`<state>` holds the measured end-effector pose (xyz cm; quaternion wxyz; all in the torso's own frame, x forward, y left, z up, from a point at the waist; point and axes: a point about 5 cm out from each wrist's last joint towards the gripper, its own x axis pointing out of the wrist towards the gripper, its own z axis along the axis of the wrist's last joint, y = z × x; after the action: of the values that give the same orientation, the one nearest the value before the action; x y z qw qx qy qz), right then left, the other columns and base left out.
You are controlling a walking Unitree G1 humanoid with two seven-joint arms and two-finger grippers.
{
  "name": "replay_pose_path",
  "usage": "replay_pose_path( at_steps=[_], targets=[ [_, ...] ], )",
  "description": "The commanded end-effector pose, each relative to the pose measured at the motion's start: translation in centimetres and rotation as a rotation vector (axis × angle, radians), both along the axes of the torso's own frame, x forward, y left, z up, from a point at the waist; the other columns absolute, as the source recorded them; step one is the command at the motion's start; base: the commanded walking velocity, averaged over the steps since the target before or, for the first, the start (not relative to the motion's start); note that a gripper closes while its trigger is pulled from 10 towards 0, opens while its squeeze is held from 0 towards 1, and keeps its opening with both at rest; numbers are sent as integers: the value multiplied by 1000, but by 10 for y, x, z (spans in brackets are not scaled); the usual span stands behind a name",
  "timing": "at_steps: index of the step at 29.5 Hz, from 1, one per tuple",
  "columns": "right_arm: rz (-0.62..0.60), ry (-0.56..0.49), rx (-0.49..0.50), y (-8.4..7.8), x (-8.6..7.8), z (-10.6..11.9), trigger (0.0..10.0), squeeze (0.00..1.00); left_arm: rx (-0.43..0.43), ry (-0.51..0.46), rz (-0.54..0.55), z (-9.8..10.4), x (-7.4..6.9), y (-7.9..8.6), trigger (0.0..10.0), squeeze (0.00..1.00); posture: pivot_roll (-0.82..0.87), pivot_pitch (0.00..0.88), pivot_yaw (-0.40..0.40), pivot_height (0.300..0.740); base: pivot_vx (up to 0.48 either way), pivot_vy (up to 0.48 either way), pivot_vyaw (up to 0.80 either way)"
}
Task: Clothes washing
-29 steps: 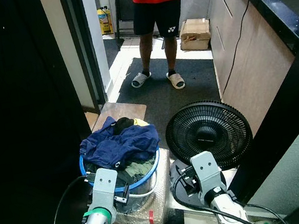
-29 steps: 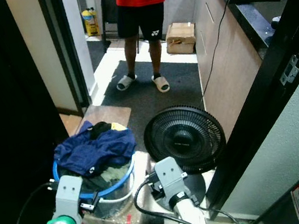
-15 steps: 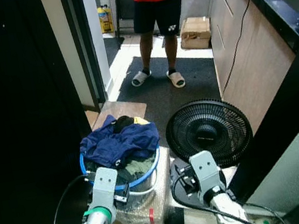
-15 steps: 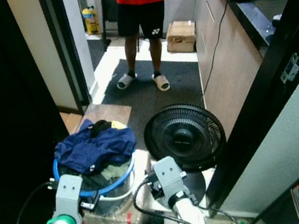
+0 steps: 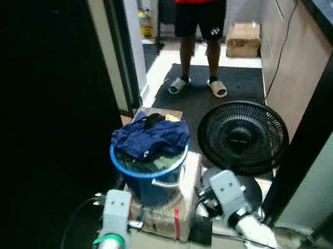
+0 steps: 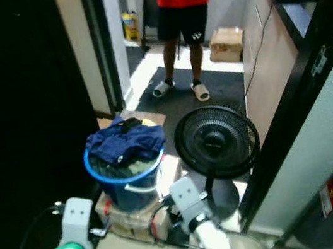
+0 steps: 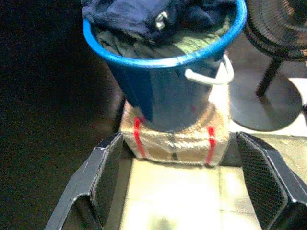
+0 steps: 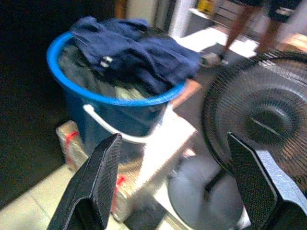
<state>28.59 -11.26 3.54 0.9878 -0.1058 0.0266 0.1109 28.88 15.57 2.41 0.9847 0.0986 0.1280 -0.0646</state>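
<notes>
A blue bucket [image 5: 154, 183] with a white handle [image 7: 211, 76] stands on a plastic-wrapped box with red tape [image 7: 175, 139] on the floor in front of me. It is heaped with clothes, a navy garment [image 5: 151, 138] on top and greenish ones beneath. My left gripper [image 7: 184, 184] is open and low, a short way in front of the box. My right gripper [image 8: 175, 187] is open too, between the bucket [image 8: 105, 115] and the fan, touching nothing.
A black floor fan [image 5: 242, 137] stands right of the bucket on a round base. A person [image 5: 200, 4] in a red shirt stands on the dark mat beyond, near a cardboard box [image 5: 243, 39]. A counter [image 5: 292, 33] runs along the right; a dark wall lies left.
The whole view has pulled back and shifted, so the bucket, fan and person look smaller and farther off. Both arms have shifted and turned a little; nothing was grasped.
</notes>
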Motion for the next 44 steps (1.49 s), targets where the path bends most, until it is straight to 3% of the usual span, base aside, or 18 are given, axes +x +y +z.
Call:
replay_pose_path(
  at_steps=[1,13,44],
  targets=[
    [10,12,12,5,-2,-3,10000,0,8,32,12,-7,-6,5,10000,0,83,0,13,740,0,0,0],
    [17,10,9,5,-3,-3,10000,0,11,22,13,-7,-6,4,10000,0,80,0,12,740,0,0,0],
    [32,27,-7,6,-7,-7,10000,0,26,27,9,-9,-9,5,10000,0,82,0,12,740,354,0,0]
  ],
)
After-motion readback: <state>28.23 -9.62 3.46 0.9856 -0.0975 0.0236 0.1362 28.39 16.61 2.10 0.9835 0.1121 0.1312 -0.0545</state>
